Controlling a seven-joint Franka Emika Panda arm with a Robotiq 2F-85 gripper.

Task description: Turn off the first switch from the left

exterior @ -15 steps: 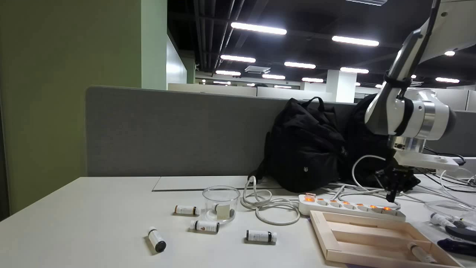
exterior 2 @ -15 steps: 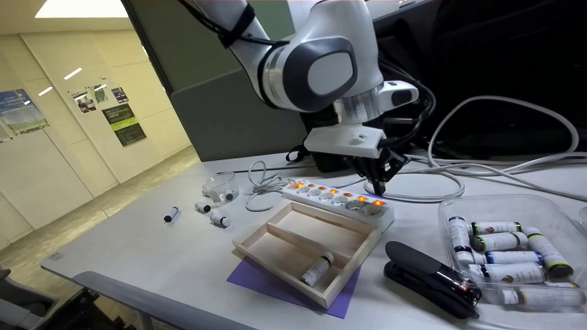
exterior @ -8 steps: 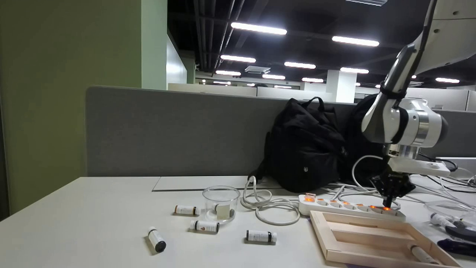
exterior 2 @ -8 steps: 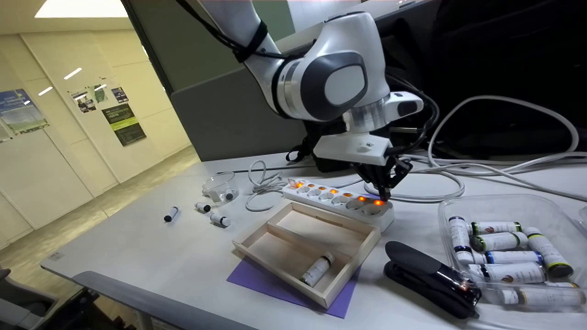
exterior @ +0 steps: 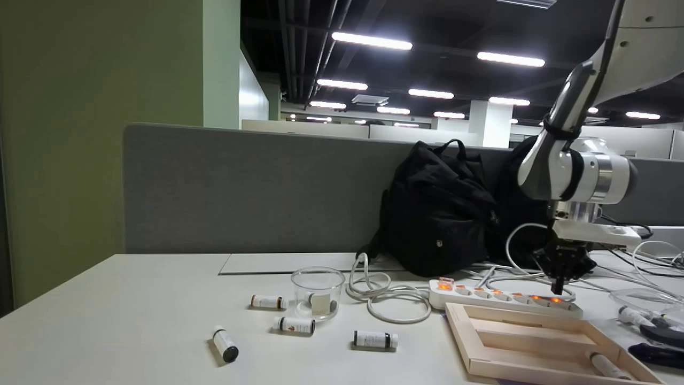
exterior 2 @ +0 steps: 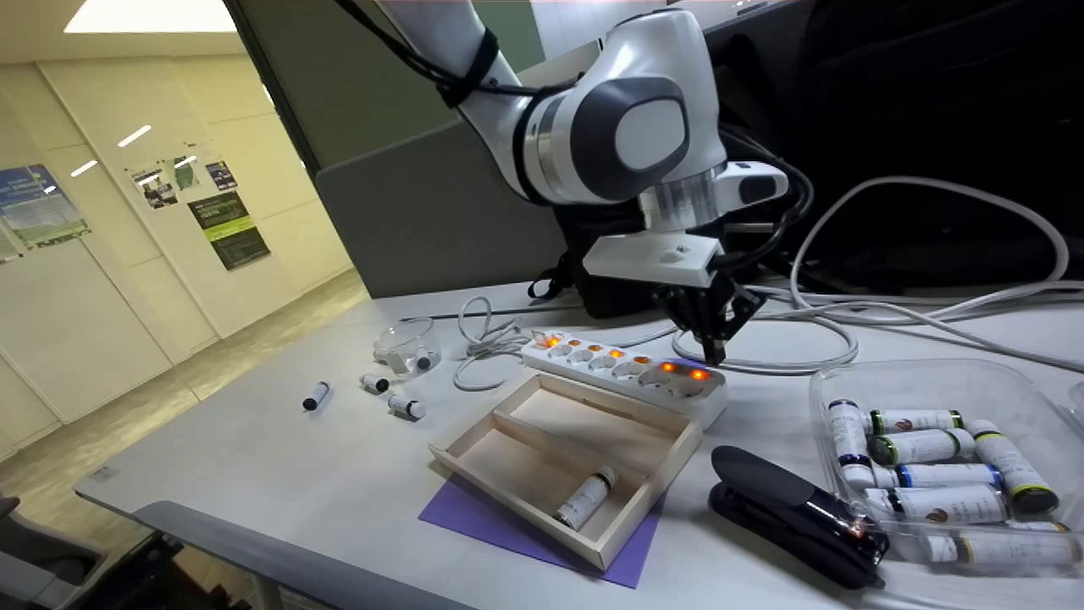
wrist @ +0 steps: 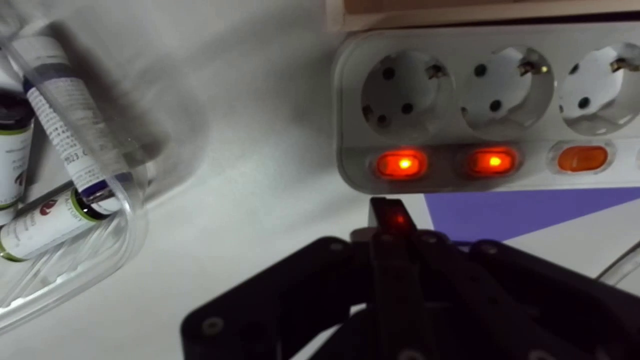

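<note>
At the left end of the power strip (wrist: 456, 137) as the wrist view shows it, the first switch (wrist: 401, 163) glows orange just beside the gripper (wrist: 394, 215), whose blurred black fingers are closed together; contact is hard to judge. The strip's right end is cut off there, a divided wooden tray (exterior 2: 521, 462) hides some of its side in both exterior views, and a black stapler (exterior 2: 792, 517) and a clear plastic tub (exterior 2: 923, 385) of bottles (exterior 2: 923, 446) lie near.
</note>
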